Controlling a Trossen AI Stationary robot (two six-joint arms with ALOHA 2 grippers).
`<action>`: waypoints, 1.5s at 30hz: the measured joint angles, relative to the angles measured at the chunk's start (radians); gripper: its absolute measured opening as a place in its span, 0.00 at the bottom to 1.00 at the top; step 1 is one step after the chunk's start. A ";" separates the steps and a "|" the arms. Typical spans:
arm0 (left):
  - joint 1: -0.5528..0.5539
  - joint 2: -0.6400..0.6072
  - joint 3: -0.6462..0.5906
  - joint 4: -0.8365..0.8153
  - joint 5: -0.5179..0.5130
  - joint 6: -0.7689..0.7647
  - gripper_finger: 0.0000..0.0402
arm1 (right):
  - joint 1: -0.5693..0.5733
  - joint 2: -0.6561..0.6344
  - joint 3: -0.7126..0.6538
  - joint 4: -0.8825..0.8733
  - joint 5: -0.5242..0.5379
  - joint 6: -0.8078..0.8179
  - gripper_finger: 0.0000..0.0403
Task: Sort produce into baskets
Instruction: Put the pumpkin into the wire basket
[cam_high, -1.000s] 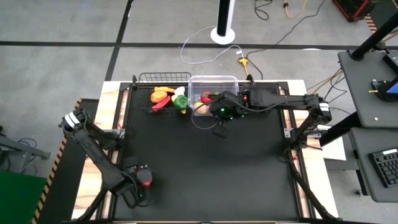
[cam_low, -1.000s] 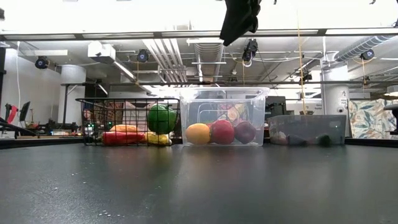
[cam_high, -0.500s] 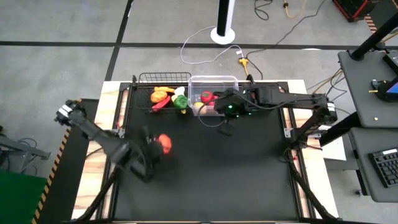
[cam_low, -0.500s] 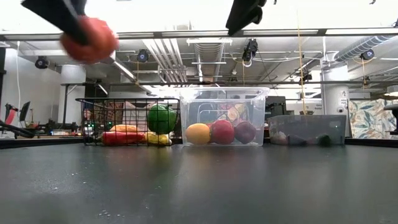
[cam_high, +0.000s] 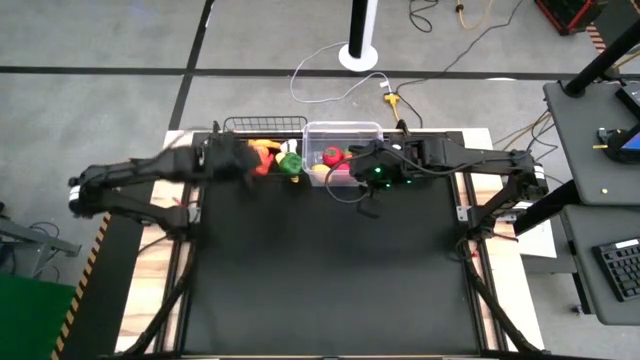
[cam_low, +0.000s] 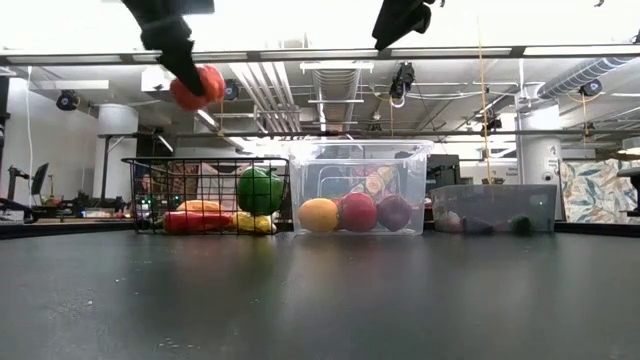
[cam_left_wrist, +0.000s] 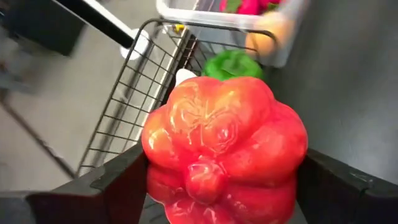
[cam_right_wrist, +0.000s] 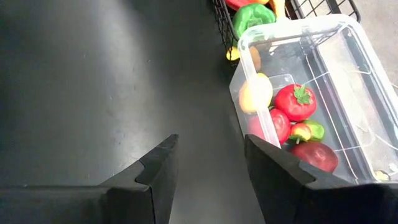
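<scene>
The left gripper (cam_left_wrist: 217, 186) is clenched on a lobed red-orange toy pumpkin (cam_left_wrist: 224, 140), holding it in the air above the black wire basket (cam_high: 262, 128) at the far left of the black counter (cam_high: 330, 270). In the low view the pumpkin (cam_low: 197, 87) hangs well above the basket's rim (cam_low: 205, 160). Inside the basket lie a round green toy pepper (cam_low: 260, 189), a red chilli (cam_low: 190, 221) and some yellow and orange pieces.

Just beside the basket, to its right, stands the clear plastic bin (cam_right_wrist: 298, 37). It holds a yellow-orange round fruit (cam_right_wrist: 255, 92), a red tomato with a green stalk (cam_right_wrist: 296, 102), another red fruit (cam_right_wrist: 271, 126), a dark red one (cam_right_wrist: 315, 155) and a small red and green piece (cam_right_wrist: 306, 131).

The right gripper (cam_right_wrist: 208, 165) hovers released, its fingers apart and holding nothing, over the bare counter next to the near side of the clear bin.

Farther right in the low view sits a low dark tray (cam_low: 494, 208) with a few dark items inside, too dim to identify.
</scene>
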 joint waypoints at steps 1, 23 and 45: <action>0.068 -0.004 -0.001 0.029 0.058 0.035 0.77 | 0.000 0.001 0.000 0.000 0.000 0.000 0.43; 0.652 0.387 0.005 0.182 0.361 0.259 0.77 | 0.000 0.006 0.000 -0.001 0.000 0.029 0.43; 0.651 0.418 0.005 0.191 0.327 0.271 0.98 | 0.000 0.006 0.000 0.000 0.000 0.052 0.43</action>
